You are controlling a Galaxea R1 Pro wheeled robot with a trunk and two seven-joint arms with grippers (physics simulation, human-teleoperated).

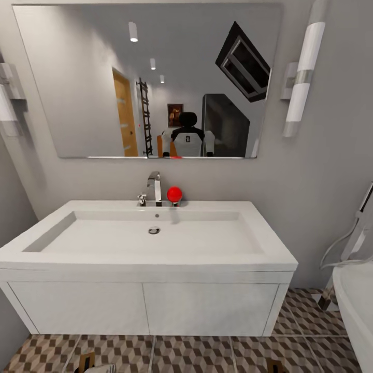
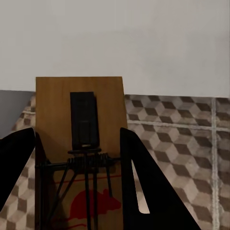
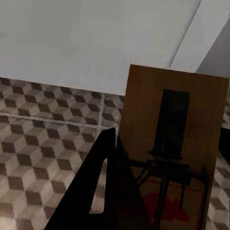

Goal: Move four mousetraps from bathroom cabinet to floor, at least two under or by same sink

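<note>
In the left wrist view a mousetrap (image 2: 79, 124), a brown wooden board with a black wire spring and a red mouse print, sits between the two black fingers of my left gripper (image 2: 76, 136), which is shut on it. My right gripper (image 3: 167, 143) is shut on a second mousetrap (image 3: 177, 120); one black finger (image 3: 96, 191) shows beside the board. Both traps hang above the bathroom floor (image 3: 43, 139) in front of the white vanity. The head view faces the bathroom sink (image 1: 155, 233), and the trap tips (image 1: 87, 360) (image 1: 274, 366) peek in at its lower edge. The cabinet is in view.
A chrome faucet (image 1: 154, 187) and a red ball (image 1: 174, 195) stand on the sink's back rim. A large mirror (image 1: 150, 77) hangs above. The white bathtub (image 1: 357, 300) and a shower hose (image 1: 342, 243) are at the right. Patterned floor tiles (image 1: 197, 355) run along the vanity.
</note>
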